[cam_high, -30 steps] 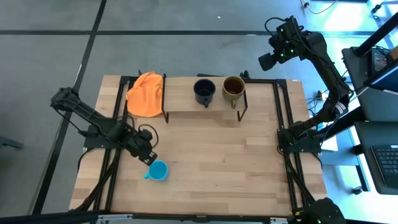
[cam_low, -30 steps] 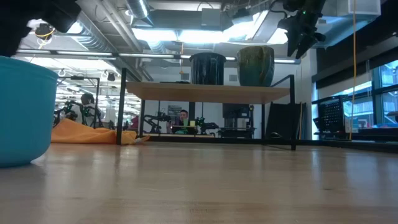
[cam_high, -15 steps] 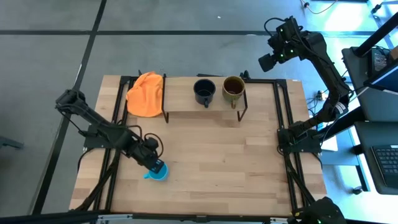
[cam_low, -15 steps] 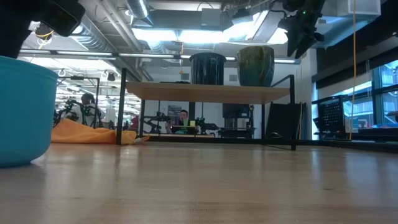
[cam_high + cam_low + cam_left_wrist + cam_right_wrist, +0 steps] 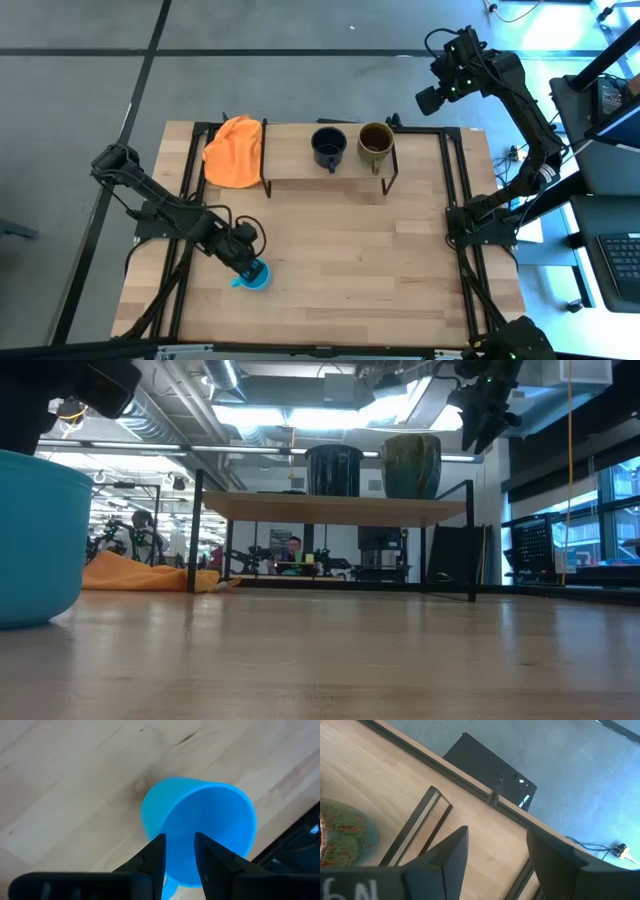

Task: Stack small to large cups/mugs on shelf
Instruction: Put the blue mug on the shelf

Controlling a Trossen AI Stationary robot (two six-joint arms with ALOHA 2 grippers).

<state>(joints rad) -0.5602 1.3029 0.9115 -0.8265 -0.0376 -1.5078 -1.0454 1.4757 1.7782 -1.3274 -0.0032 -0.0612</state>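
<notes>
The small light blue mug stands upright on its base on the table near the front left; it also shows in the low view. My left gripper is open just above it. One finger is over the mug's hollow and the other over its wall, beside the handle. The black mug and the olive-brown mug stand side by side on the shelf. My right gripper is open and empty, high beyond the table's far right corner. My left gripper comes at the blue mug from above, slanting from the table's left. Its fingers straddle the rim next to the handle. I cannot tell whether they touch the rim. The mug stands on the table.
An orange cloth lies at the shelf's left end, partly on the table. The shelf's black legs stand at the far side. The middle and right of the tabletop are bare wood. A person sits in the room far behind.
My left gripper has moved toward the table's near right and down onto the blue mug, and now covers part of its rim. The mug has stayed where it was. My right arm has kept still.
</notes>
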